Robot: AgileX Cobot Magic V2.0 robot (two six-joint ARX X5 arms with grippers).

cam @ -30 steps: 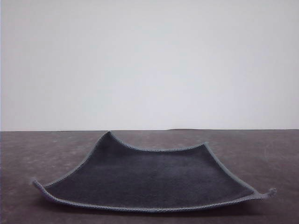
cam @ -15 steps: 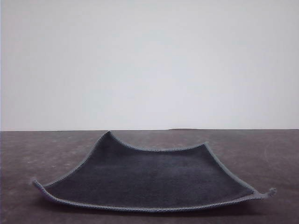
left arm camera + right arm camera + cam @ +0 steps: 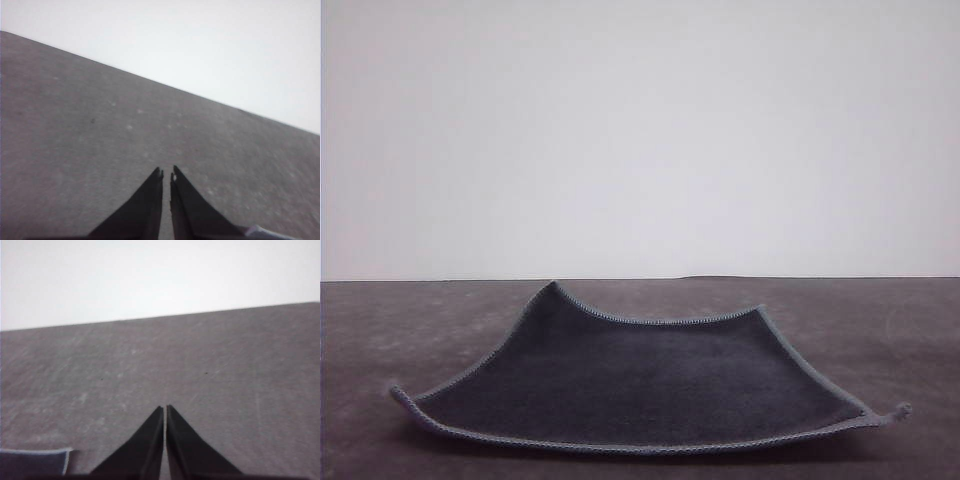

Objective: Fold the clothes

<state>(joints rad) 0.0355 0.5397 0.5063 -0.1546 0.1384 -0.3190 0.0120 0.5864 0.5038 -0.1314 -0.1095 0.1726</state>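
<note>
The cloth (image 3: 635,375) lies spread dark face up at the table's (image 3: 380,320) six o'clock edge, corners curling, apparently laid out for folding, while the left gripper (image 3: 166,174) and right gripper (image 3: 165,409) hover nearly closed, holding nothing.

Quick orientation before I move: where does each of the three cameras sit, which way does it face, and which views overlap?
Front: low over the table, facing forward at the spread dark grey cloth and a pale wall.
Left wrist: on the left arm, looking past the left hand, shut, across bare tabletop.
Right wrist: on the right arm, past the right hand, shut.
Shared: the cloth's corner shows in the right wrist and front views.
</note>
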